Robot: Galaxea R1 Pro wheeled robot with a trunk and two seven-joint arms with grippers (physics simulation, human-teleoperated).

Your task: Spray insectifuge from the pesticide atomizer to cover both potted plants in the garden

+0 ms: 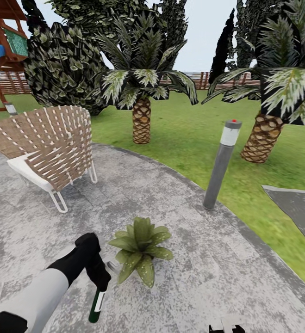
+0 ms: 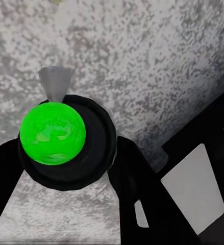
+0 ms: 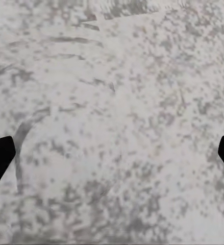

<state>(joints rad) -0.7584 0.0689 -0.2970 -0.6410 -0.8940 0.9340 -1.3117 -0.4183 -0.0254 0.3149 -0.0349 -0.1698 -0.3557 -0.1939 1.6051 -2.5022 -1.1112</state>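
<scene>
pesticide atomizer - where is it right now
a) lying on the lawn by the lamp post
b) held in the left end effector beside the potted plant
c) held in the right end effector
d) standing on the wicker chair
b: in the head view the pesticide atomizer hangs from the left end effector, just beside the potted plant on the grey paved patch.

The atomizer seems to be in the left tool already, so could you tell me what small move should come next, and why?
Probably turn the left tool so the pesticide atomizer points at the potted plant. In the head view the bottle hangs downward beside the plant, over the grey paving, and the plant sits just to its right, apparently close enough to spray.
</scene>
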